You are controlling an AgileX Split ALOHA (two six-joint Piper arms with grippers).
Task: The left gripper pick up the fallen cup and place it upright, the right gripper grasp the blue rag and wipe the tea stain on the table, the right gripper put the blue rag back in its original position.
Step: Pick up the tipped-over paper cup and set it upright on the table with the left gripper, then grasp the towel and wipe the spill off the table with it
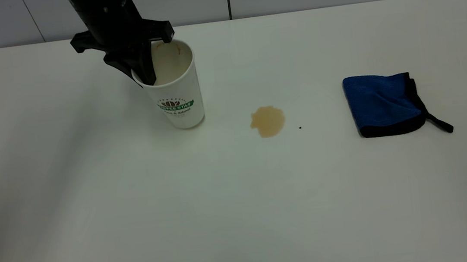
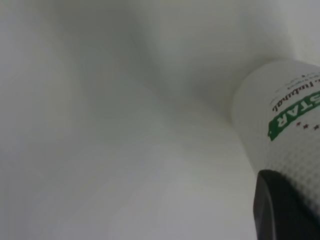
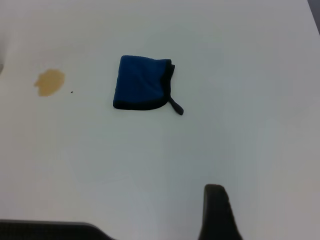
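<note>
The white cup with the green logo stands almost upright, leaning slightly, with its base on the table at the back left. My left gripper is shut on its rim, one finger inside and one outside. In the left wrist view a dark finger lies against the cup wall. The tan tea stain lies right of the cup. The blue rag lies folded further right. The right gripper is out of the exterior view; it hovers open and empty, well away from the rag and stain.
A tiny black speck sits just right of the stain. A tiled wall runs behind the table's far edge. The rag's black loop tail points toward the right front.
</note>
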